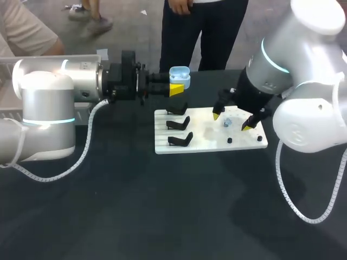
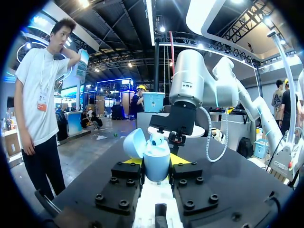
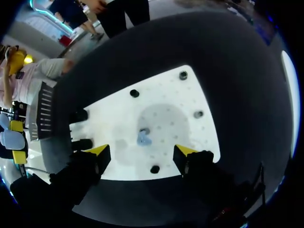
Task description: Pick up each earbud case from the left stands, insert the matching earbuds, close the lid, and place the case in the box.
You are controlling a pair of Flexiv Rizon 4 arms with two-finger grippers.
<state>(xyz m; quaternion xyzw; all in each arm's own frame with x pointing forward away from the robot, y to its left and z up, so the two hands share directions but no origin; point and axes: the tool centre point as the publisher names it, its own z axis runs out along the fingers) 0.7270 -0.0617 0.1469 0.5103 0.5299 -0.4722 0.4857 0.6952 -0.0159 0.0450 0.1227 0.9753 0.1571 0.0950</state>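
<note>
The table (image 1: 162,216) is covered by a dark, matte cloth that runs flat to every edge in view. Toward the far edge, right of the middle, lies a white board (image 1: 206,142), its long sides running along that edge. On the board's left end stand three black stands (image 1: 179,123) in a row, all bare. Small black pegs (image 3: 134,93) are dotted over its right half, two near the board's far side and two near its near side.

The left arm comes in from the table's left side, held level above the cloth. The left end effector (image 1: 176,89) is clenched on a pale blue earbud case (image 2: 156,161), one yellow tip on each flank, in the air just beyond the board's far left corner. The case is upright with its lid (image 2: 134,142) swung open to one side.

The right end effector (image 1: 231,120) hangs over the board's right half, released, with its tips spread wide. A small blue earbud (image 3: 143,137) lies on the white surface between the tips and slightly ahead of them, touching neither.

Near the table's left edge a ribbed, pale container (image 3: 45,109) shows, largely hidden by the left arm.
</note>
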